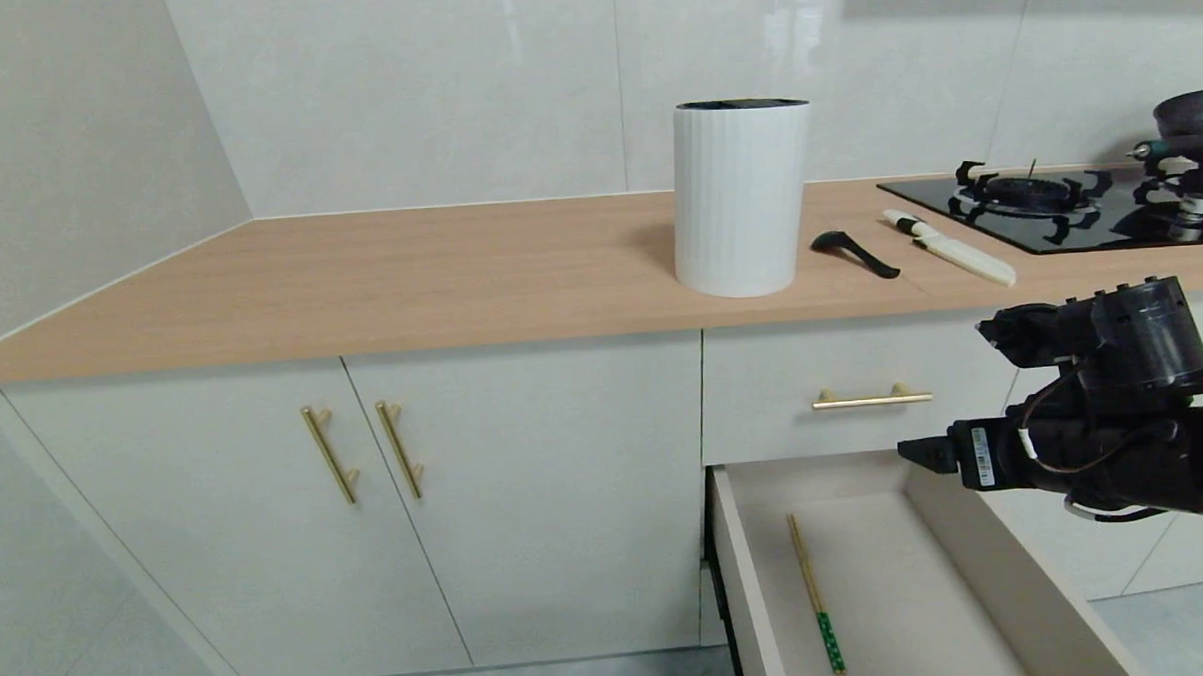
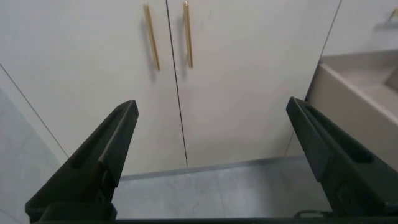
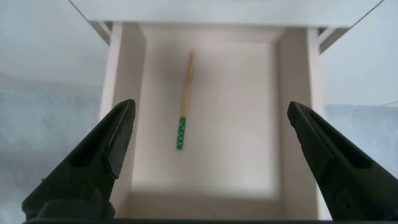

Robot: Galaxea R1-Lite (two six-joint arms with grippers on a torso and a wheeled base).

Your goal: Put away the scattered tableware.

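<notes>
Right gripper (image 3: 210, 107): spread wide, empty, above open drawer (image 3: 127, 68) holding chopsticks (image 3: 185, 99). Left gripper (image 2: 211, 102): spread, empty, facing cabinet doors (image 2: 249, 74).

Kitchen counter (image 1: 360, 286) seen from the head camera, set in front and somewhat above, faced forward and down at middling range; the open drawer (image 1: 1010, 584) is caught at the lower right of that frame; the same drawer is looked into from above, nearer, by the right wrist camera, framed by the spread right gripper (image 3: 210, 106); the chopsticks (image 3: 185, 99) are shared by both views; the cabinet doors (image 2: 168, 81) and floor (image 2: 217, 186) are faced low and close by the left wrist camera, past the spread left gripper (image 2: 211, 101); those doors are shared with the head view.
</notes>
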